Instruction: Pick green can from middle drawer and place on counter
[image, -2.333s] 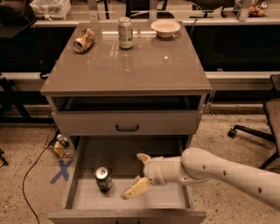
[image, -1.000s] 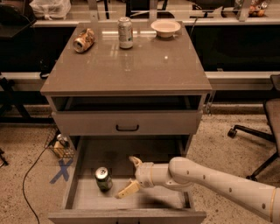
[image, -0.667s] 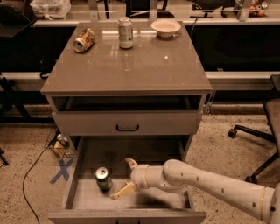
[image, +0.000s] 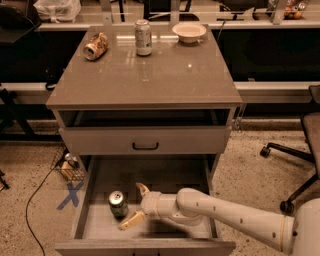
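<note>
Your robot's smooth white arm (image: 240, 220) comes in from the lower right corner of the view and stretches leftward, sloping slightly upward toward its end. Its rounded white wrist section (image: 160, 206) carries the two-finger tan-tipped gripper (image: 136, 205), which sits low in the view, left of centre, facing left. You can see its fingers spread wide apart: the upper finger (image: 142, 189) angles up and away, the lower finger (image: 131, 220) down and forward.
</note>
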